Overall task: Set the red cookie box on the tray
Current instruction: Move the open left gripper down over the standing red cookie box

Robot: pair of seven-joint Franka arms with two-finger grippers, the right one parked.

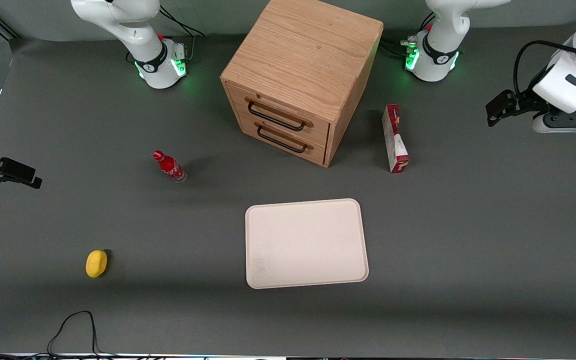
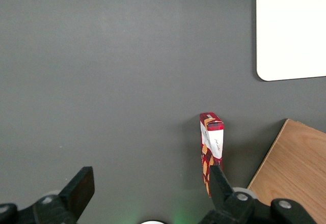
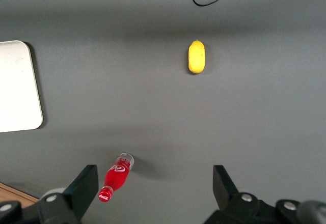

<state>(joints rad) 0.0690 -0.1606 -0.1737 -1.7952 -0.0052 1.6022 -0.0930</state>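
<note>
The reach has barely begun: the claw (image 2: pixel 147 193), fingers apart, must descend onto the box (image 1: pixel 394 140) standing on edge beside the cabinet (image 1: pixel 298 80), tray (image 1: pixel 306 243) bare.

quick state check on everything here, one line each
gripper: open, empty, up off the table toward the working arm's end
cookie box: standing on its long edge beside the cabinet, not on tray
tray: empty
cabinet: both drawers shut
bottle: upright, capped
lemon: on table
</note>
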